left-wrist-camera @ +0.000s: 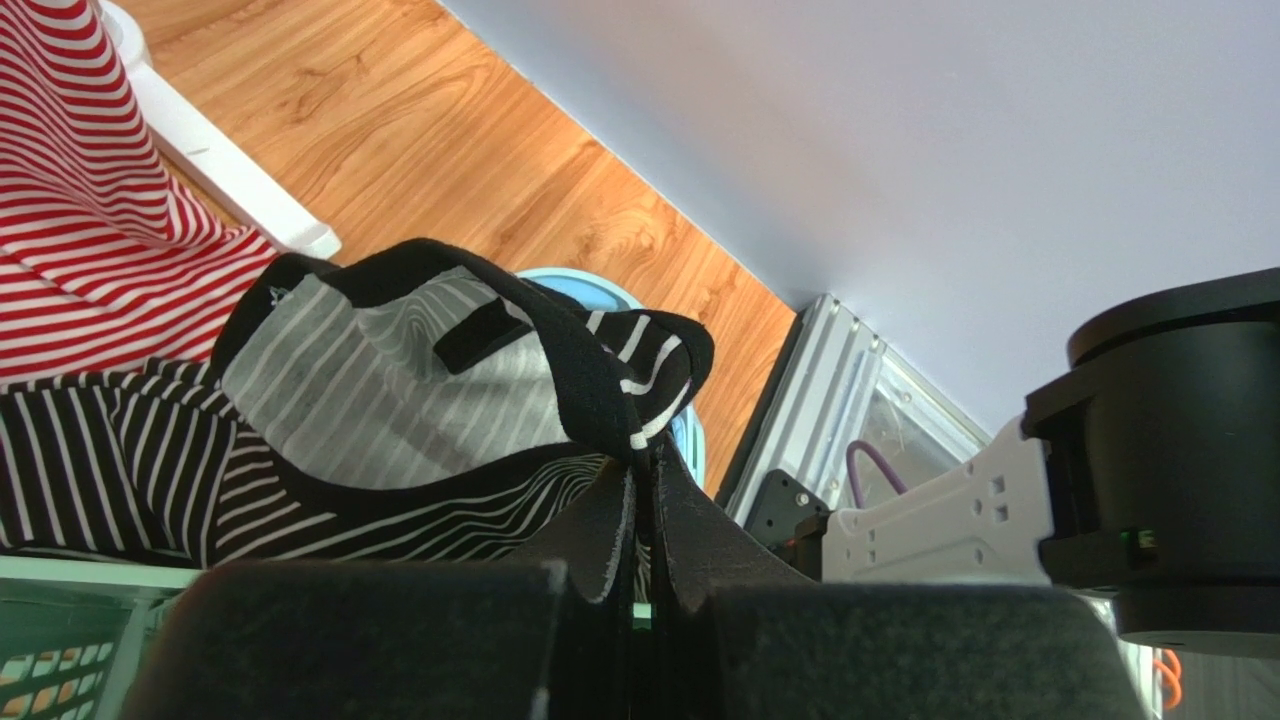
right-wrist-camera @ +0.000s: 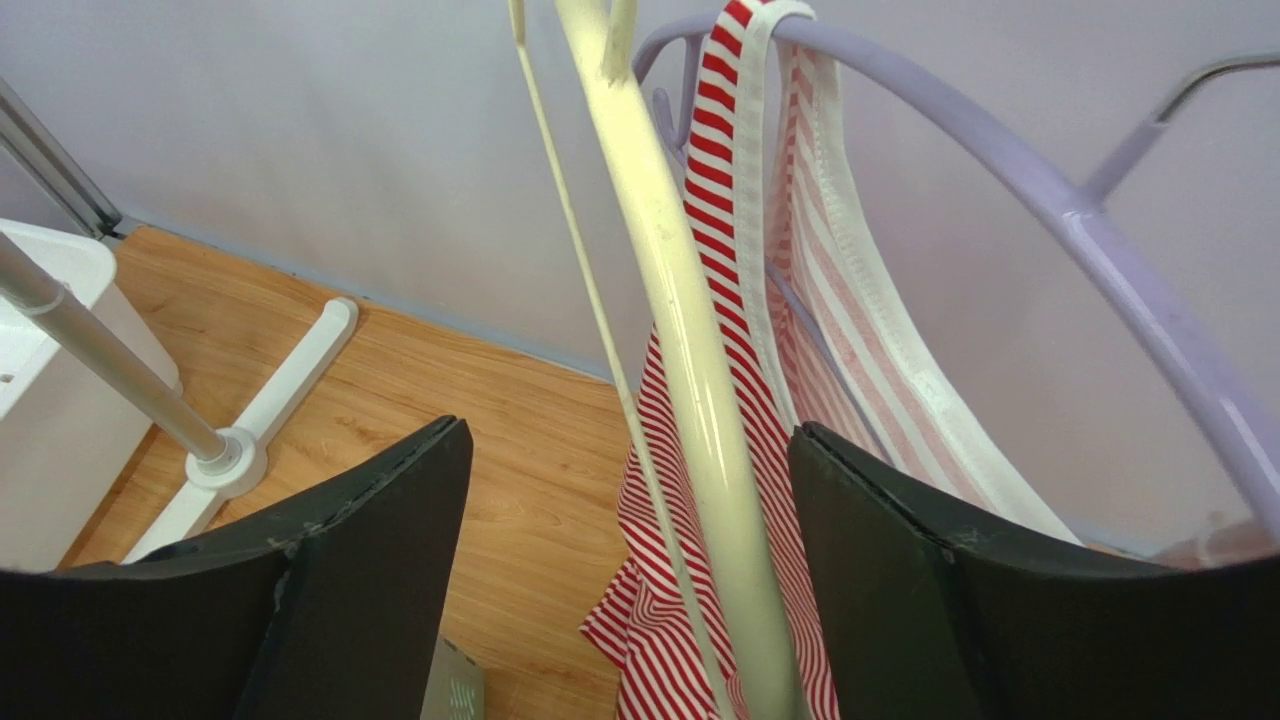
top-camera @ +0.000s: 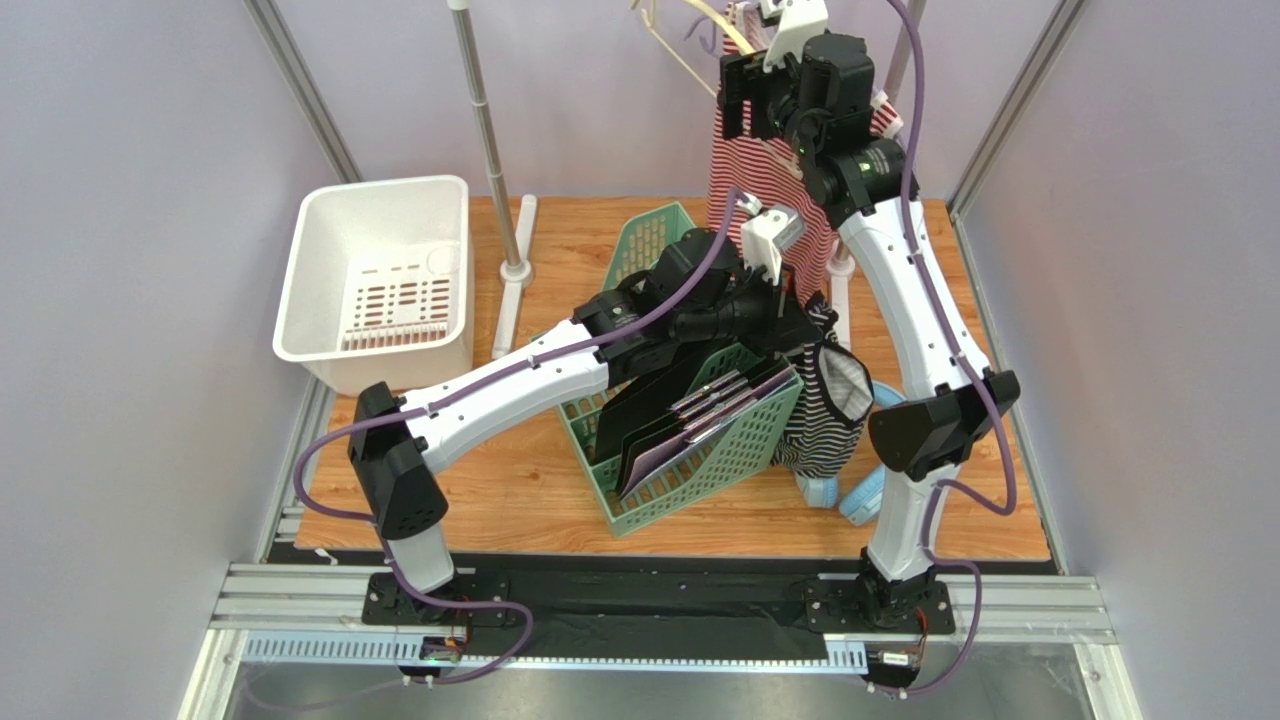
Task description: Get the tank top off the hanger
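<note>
A black-and-white striped tank top (top-camera: 834, 393) hangs bunched at the right side of the green basket (top-camera: 706, 458). My left gripper (top-camera: 793, 318) is shut on its black edge; in the left wrist view the top (left-wrist-camera: 406, 375) spreads out from the pinched left gripper (left-wrist-camera: 643, 488). My right gripper (top-camera: 748, 75) is up at the rack and open. In the right wrist view it (right-wrist-camera: 628, 435) straddles a bare cream hanger (right-wrist-camera: 684, 375) without touching it. A red-and-white striped tank top (right-wrist-camera: 721, 195) hangs on a lavender hanger (right-wrist-camera: 1082, 225) just behind.
A white bin (top-camera: 376, 285) stands at the back left. The rack's pole (top-camera: 489, 120) and white foot (top-camera: 519, 270) stand between bin and basket. The basket holds dark flat items (top-camera: 676, 428). A light blue item (top-camera: 864, 488) lies by the right arm's base.
</note>
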You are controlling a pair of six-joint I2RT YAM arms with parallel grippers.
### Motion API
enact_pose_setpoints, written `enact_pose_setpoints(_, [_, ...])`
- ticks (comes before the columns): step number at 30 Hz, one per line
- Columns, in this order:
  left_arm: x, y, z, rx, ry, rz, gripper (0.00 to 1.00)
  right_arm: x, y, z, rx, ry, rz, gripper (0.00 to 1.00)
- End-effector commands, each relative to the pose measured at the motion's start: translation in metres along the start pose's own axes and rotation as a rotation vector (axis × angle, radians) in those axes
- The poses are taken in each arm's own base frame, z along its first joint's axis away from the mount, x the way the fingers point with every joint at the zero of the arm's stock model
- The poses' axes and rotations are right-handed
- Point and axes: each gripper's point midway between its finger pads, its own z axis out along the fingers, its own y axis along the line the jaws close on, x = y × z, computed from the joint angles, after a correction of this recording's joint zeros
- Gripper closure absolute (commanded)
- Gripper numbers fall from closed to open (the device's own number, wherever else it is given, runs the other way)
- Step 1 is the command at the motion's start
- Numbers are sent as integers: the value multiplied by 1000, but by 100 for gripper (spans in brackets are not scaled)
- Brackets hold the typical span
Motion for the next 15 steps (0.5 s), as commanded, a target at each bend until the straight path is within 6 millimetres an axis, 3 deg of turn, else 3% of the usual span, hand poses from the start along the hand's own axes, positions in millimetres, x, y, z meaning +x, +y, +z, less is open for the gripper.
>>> enact_pose_setpoints(1, [-21, -14, -13, 30, -53, 1, 100, -58, -11, -56, 24, -119, 33, 17])
enact_pose_setpoints(7, [-28, -16, -15, 18, -66, -9, 100, -66, -11, -95, 15, -110, 64, 14])
enact_pose_setpoints(8, [-29, -16, -16, 17, -67, -9, 100, -76, -14, -113, 19, -136, 72, 14])
enact_pose_setpoints(9, [-30, -17, -16, 16, -67, -7, 100, -68, -17, -116, 38, -113, 75, 12])
enact_pose_setpoints(14, [-39, -24, -21, 29, -72, -5, 100, -68, -38, -157, 116, -105, 106, 10])
enact_pose_setpoints(15, [-43, -27, -23, 40, -79, 0, 100, -74, -43, -176, 136, -124, 110, 10])
